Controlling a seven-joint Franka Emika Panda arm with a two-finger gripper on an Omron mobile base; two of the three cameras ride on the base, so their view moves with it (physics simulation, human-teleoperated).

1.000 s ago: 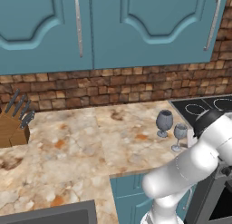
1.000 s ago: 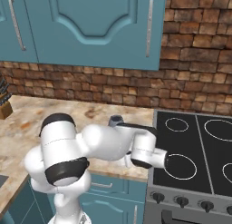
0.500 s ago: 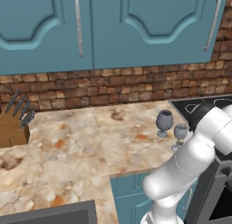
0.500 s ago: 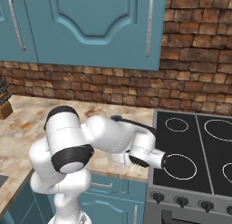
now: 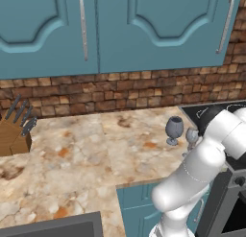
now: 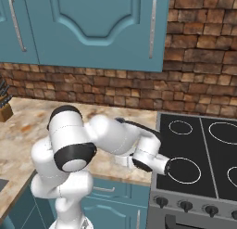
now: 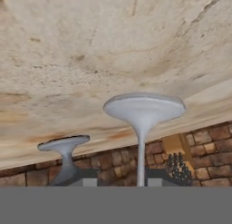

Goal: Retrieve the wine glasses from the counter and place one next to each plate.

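White glossy arm (image 6: 106, 135) of thick rounded links, with dark grey bands and round caps at joints. Bulky white shoulder above a narrower white base column. Fine dotted seam line on one link. Dark wrist end.

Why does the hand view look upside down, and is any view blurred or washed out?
Hand view: rolled over, so the beige mottled stone counter fills the top and the thin-stemmed grey wine glass hangs foot-up; textures soft up close. Left base view: sharp, evenly lit, faint shadows under the dark-bowled stemmed glass. Right base view: sharp, no glare.
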